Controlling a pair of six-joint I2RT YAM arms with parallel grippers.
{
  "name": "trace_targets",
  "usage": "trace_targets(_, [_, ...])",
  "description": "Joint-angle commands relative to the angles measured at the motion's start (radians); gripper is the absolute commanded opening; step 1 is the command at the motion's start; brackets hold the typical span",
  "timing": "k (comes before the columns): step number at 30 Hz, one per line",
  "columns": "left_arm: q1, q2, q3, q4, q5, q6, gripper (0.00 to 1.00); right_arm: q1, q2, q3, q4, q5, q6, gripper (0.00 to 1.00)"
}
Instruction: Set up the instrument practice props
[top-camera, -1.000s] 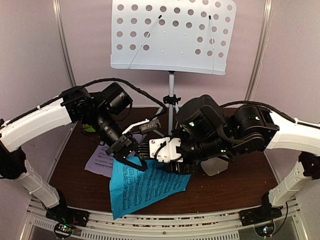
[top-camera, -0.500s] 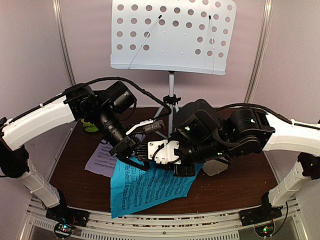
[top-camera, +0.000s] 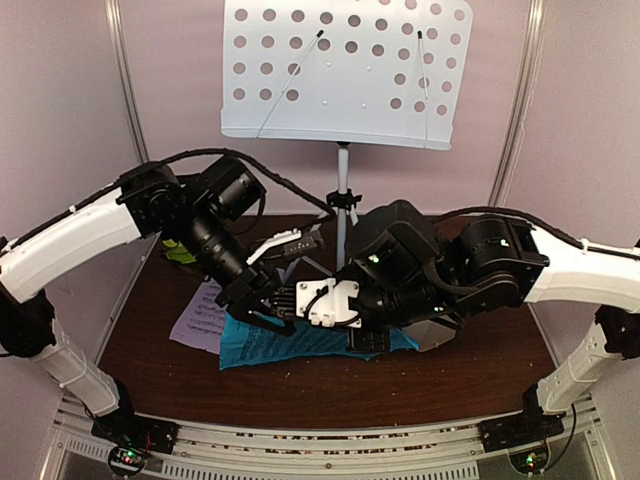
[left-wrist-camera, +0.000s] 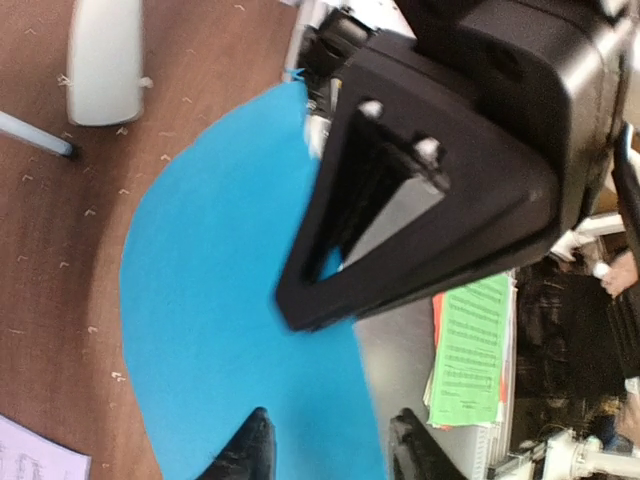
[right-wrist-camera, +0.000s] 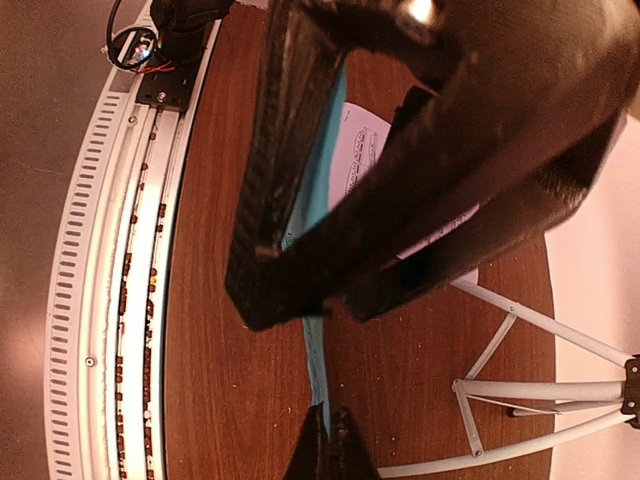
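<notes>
The white perforated music stand (top-camera: 345, 70) stands at the back on its silver tripod (top-camera: 343, 190). My right gripper (top-camera: 292, 300) is shut on one edge of the cyan sheet-music page (top-camera: 300, 342), pinched between its fingertips in the right wrist view (right-wrist-camera: 330, 440), where the page (right-wrist-camera: 318, 370) shows edge-on. My left gripper (top-camera: 264, 304) is open, and its fingers (left-wrist-camera: 335, 450) straddle the cyan page (left-wrist-camera: 220, 280). The lilac page (top-camera: 198, 318) lies on the table at the left. A cream piece, probably the metronome (top-camera: 437, 330), sits behind my right arm and also shows in the left wrist view (left-wrist-camera: 105, 60).
A lime-green bowl (top-camera: 180, 253) sits at the back left, partly hidden by my left arm. The tripod legs (right-wrist-camera: 540, 390) spread over the brown table (top-camera: 470, 380). Green and orange printed pages (left-wrist-camera: 470, 350) lie beyond the table edge. The two wrists are crowded together mid-table.
The cyan page hung down toward the front edge with its face showing. It is now raised and turned into a low, nearly edge-on strip. My left wrist has shifted slightly.
</notes>
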Motion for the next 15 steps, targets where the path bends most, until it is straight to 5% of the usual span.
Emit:
trace_targets(1, [0.081, -0.155, -0.085, 0.123, -0.108, -0.043, 0.51, -0.007, -0.018, -0.004, 0.019, 0.021, 0.038, 0.00])
trace_targets(9, [0.212, -0.555, -0.396, 0.609, -0.384, -0.187, 0.97, -0.062, -0.119, -0.036, 0.157, -0.029, 0.119, 0.00])
trace_targets(15, [0.212, -0.615, -0.437, 0.623, -0.405, -0.167, 0.98, -0.132, -0.215, -0.087, 0.293, -0.077, 0.212, 0.00])
